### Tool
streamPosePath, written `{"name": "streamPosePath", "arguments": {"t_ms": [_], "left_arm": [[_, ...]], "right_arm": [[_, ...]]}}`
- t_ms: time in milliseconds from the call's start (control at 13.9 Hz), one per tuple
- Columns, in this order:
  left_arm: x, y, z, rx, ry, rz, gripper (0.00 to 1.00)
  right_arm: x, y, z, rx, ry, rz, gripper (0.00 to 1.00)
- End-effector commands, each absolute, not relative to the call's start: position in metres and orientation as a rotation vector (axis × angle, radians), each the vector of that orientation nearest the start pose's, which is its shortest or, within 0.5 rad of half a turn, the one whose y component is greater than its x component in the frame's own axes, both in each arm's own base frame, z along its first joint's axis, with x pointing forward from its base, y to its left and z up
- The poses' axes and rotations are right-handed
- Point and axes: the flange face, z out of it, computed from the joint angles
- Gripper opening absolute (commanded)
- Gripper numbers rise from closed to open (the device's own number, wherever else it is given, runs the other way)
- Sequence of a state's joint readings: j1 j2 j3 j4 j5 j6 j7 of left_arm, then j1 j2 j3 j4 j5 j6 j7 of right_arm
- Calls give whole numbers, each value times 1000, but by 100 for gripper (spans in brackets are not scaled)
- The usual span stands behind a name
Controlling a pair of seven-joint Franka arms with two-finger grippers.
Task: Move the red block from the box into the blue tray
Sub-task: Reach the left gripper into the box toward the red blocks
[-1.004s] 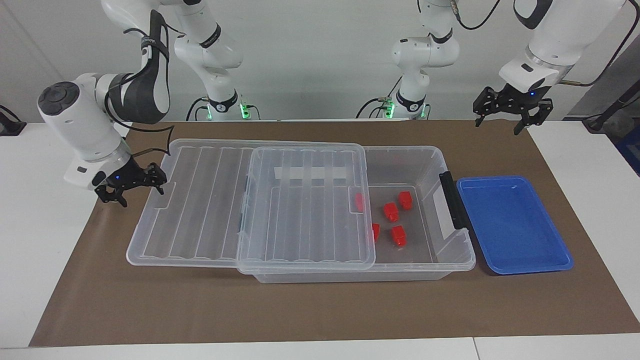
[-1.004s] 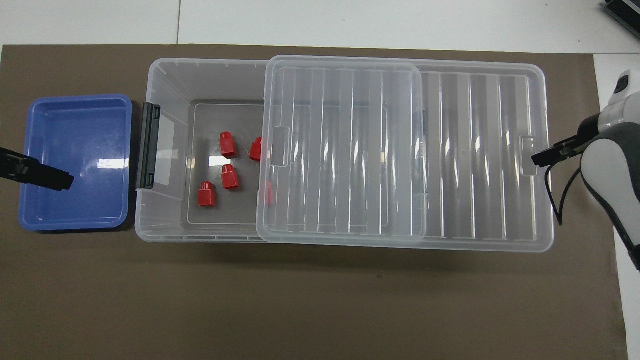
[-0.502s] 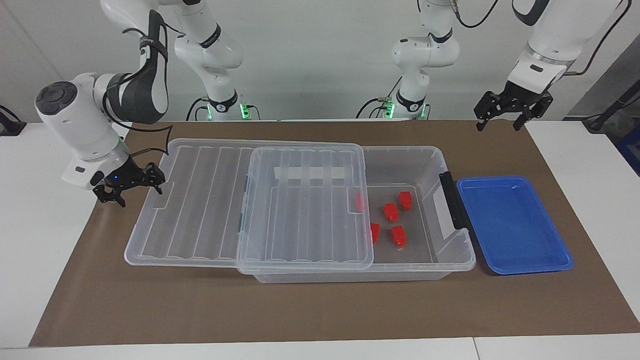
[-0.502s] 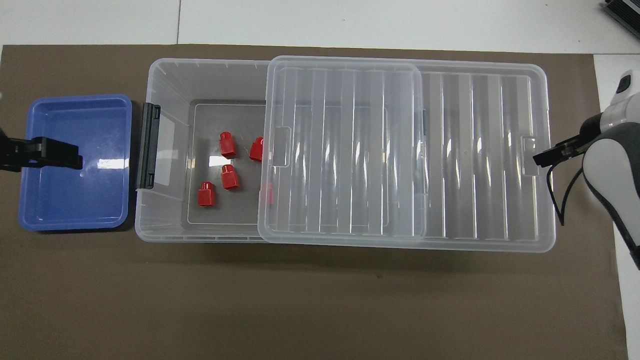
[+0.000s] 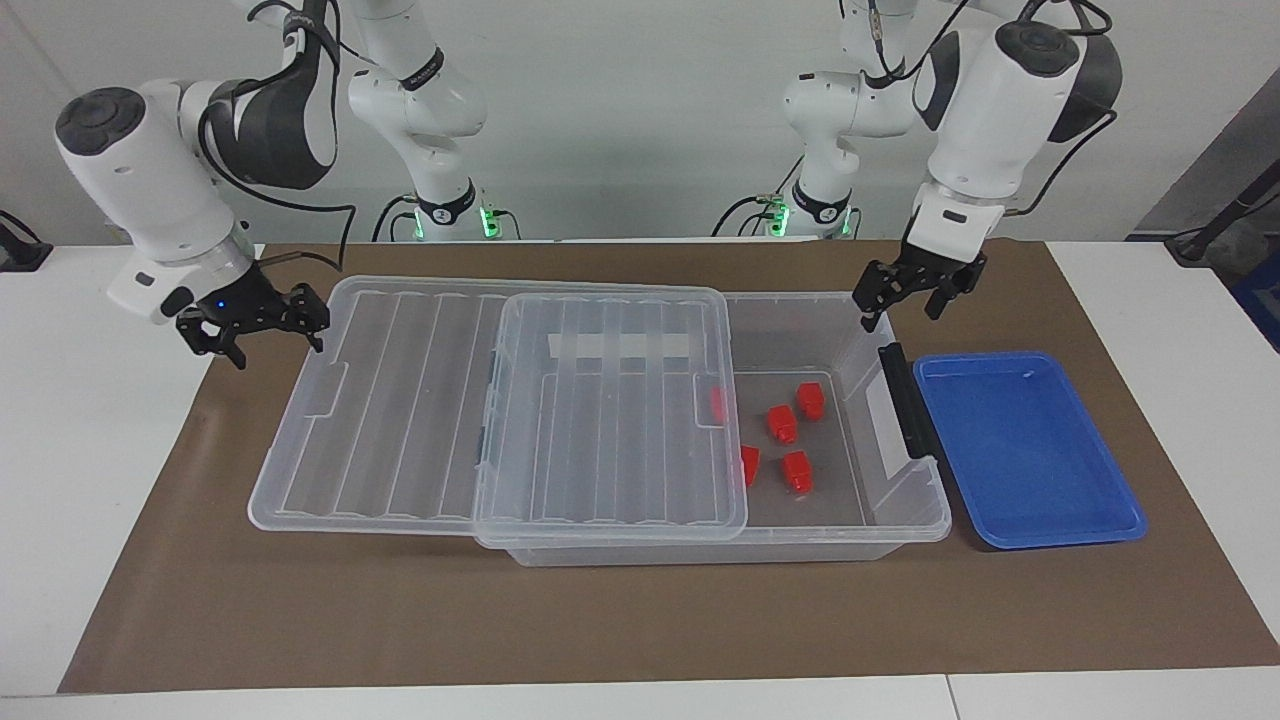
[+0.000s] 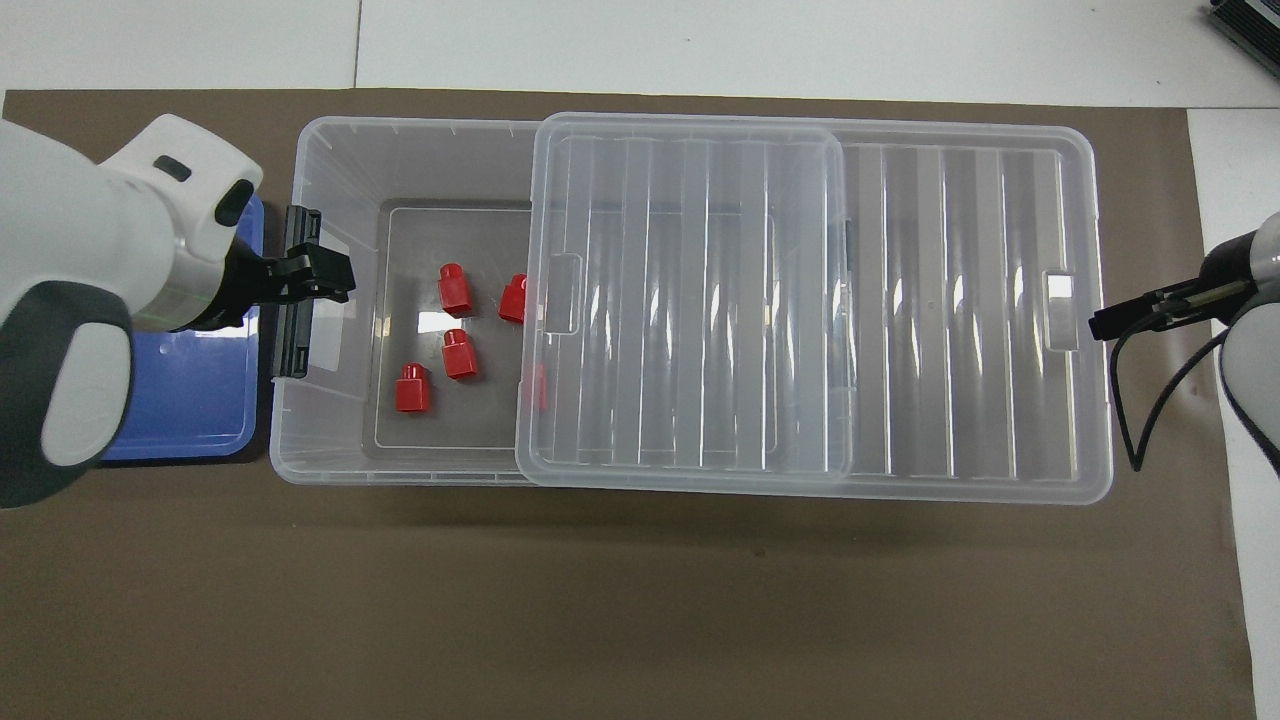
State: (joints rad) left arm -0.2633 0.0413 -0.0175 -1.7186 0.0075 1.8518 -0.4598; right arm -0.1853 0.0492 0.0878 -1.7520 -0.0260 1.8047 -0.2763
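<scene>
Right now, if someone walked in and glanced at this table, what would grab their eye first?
Probably the red blocks, bright on the floor of the big clear box, at its uncovered end near the blue tray. Next the ribbed lid, slid partway off toward the right arm's end. The left gripper hangs open over the box's end by the black handle; the right gripper is open beside the lid.

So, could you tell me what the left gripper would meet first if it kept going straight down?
Probably the box rim by its black handle: the open left gripper hangs over that end. Depth is uncertain.
</scene>
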Motion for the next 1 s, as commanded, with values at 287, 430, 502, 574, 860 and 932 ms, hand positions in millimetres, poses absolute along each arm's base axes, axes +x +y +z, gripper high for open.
{"name": "streamPosePath", "arguments": {"t_ms": [287, 430, 502, 574, 860, 932], "left_arm": [[589, -200, 469, -3123, -330, -189, 100], [588, -206, 444, -3129, -340, -206, 100], [592, -210, 423, -3123, -350, -177, 100], [594, -211, 410, -3118, -372, -166, 100], [581, -208, 369, -3124, -420, -184, 100], [577, -207, 360, -3120, -435, -171, 100]], "right_arm": [[548, 22, 584, -3173, 63, -78, 100], [548, 23, 606, -3163, 98, -73, 100], [549, 23, 616, -3160, 124, -76, 100], [548, 23, 622, -3161, 129, -73, 100], [540, 20, 638, -3172, 140, -22, 100], [538, 14, 638, -3168, 162, -1, 100]]}}
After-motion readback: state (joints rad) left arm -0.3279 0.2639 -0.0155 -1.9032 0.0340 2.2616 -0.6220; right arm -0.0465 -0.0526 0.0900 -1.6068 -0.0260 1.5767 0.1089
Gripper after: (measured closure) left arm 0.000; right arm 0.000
